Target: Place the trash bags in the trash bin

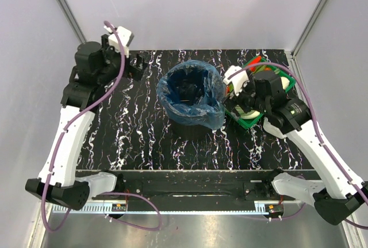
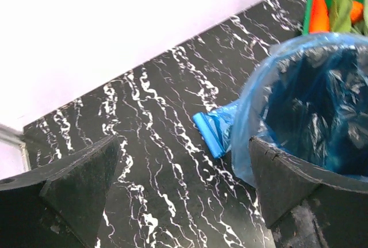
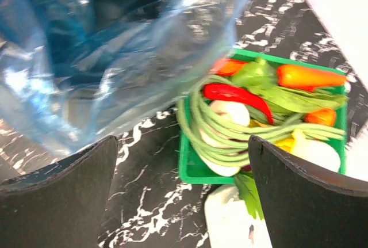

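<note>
We log: left gripper [image 2: 184, 144] spread wide, empty | right gripper [image 3: 183, 141] spread wide, empty, over green tray [image 3: 190, 170] | trash bag [image 1: 168, 95] lines trash bin [image 1: 183, 128]

The left arm [image 1: 66, 138] extends forward along the left side, wrist turned inward. The left gripper [image 2: 184, 144] has its jaws spread wide. The right arm [image 1: 316, 144] reaches forward and inward. The right gripper [image 3: 183, 141] likewise has its jaws spread wide.
</note>
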